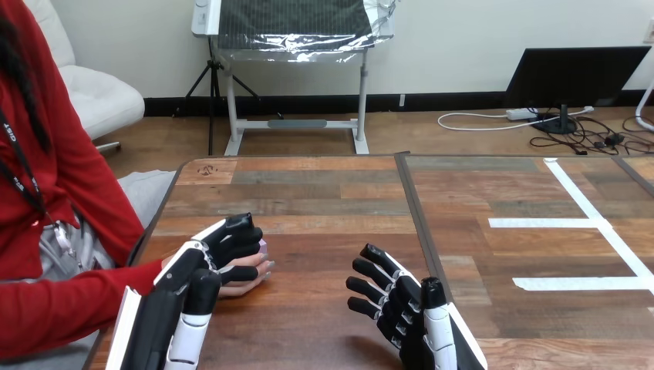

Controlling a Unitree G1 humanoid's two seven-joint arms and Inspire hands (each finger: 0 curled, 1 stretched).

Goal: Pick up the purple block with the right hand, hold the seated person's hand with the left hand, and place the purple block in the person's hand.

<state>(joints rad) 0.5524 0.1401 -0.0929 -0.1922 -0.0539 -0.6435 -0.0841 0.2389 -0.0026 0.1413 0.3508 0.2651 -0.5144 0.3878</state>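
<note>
Fingers (235,231) of the left hand (193,266) curl over the person's hand (245,287) on the counter (324,193), with the purple block (263,247) tucked inside it. To its right, the right hand (397,304) lies empty, fingers relaxed. Best to loosen the hold gently.

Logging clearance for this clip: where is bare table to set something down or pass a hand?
Free: the strip between the left hand and right hand, the far table beyond them, and the right side round the white tape lines. Crowded: the near left, where the left hand clasps the person's hand.
</note>
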